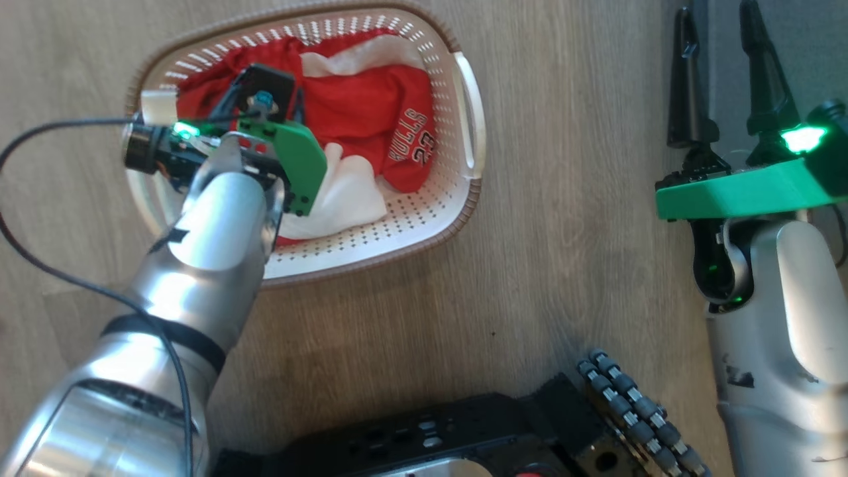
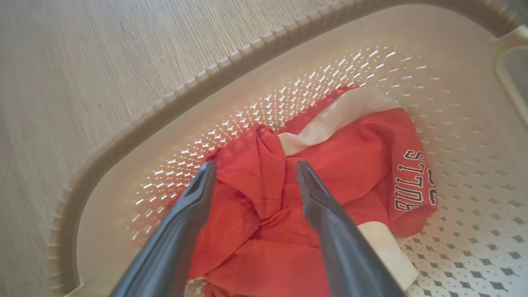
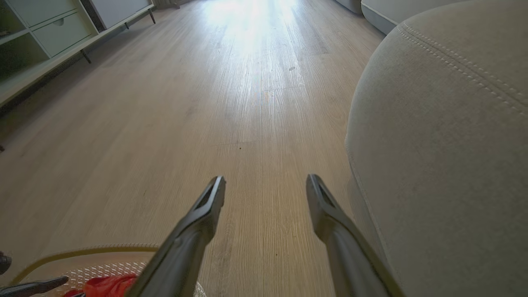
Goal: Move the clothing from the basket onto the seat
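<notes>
Pale wood-grain plank floor (image 1: 563,199) runs under everything. On it sits the small rectangular cream plastic basket (image 1: 424,218), with perforated walls, a brown woven-look rim and white handles. Inside it lies the crumpled red and white soft fabric clothing (image 1: 371,112). A red jersey on top shows white "BULLS" lettering along one edge, and white cloth peeks out at both ends of the heap.

The left gripper (image 2: 254,165) hangs inside the basket over the red fabric. Its two long dark fingers (image 2: 185,222) are spread wide to either side of a raised fold. Whether the tips touch the cloth cannot be told; nothing is pinched between them.

The right gripper (image 3: 266,178) is well apart from the basket, pointing along bare floor, its fingers likewise spread around nothing. Just beside it, on its right, rises the large grey fabric-upholstered seat (image 3: 445,144), with a rounded corner and a double line of light stitching. A pale cabinet (image 3: 49,29) with drawers and thin legs stands at the far left of the right wrist view.
</notes>
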